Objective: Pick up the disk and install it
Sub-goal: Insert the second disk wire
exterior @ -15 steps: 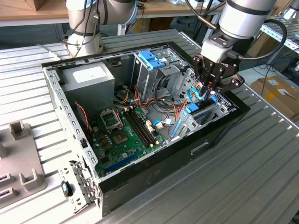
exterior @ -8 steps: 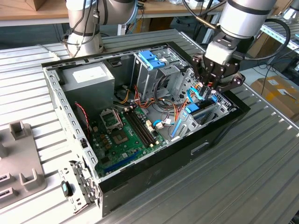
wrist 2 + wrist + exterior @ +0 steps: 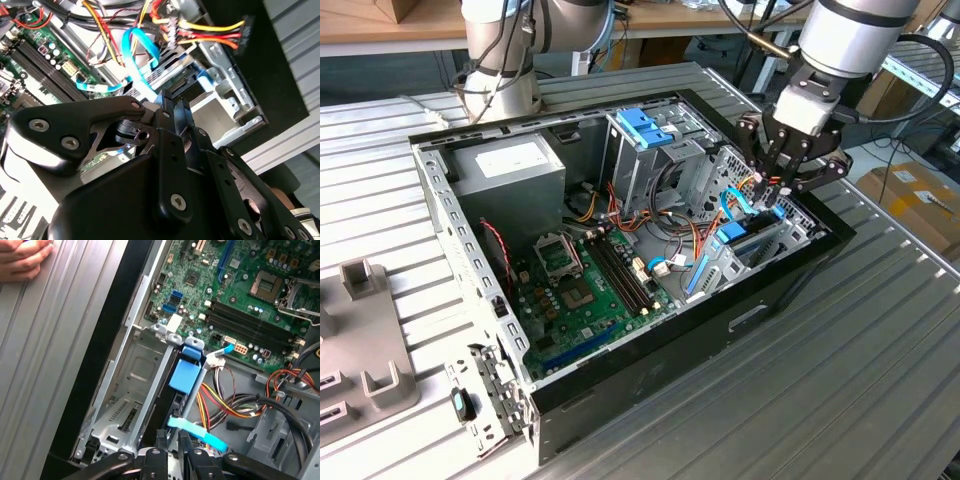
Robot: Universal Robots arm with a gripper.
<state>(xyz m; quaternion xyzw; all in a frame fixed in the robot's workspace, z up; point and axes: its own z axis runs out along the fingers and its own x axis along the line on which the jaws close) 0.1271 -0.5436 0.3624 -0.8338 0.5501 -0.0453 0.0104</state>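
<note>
The computer case [image 3: 620, 330] lies open on its side on the ribbed metal table [image 3: 860, 380], motherboard [image 3: 585, 290] facing up. The arm [image 3: 845, 40] reaches down over the drive bay [image 3: 765, 235] at the end of the case toward the exterior view's right.

The disk [image 3: 184, 375] sits on edge in the slot beside the empty metal bay [image 3: 132, 390]. Its long axis runs along the slot, from the blue rail end near the motherboard toward the gripper [image 3: 170, 437]. Judged from this, the disk is already inserted, with final seating left or just completed.

The gripper fingers stand close together at the disk's near end. Whether they pinch it cannot be told.

A person's hand [image 3: 22, 260] rests on the table.
</note>
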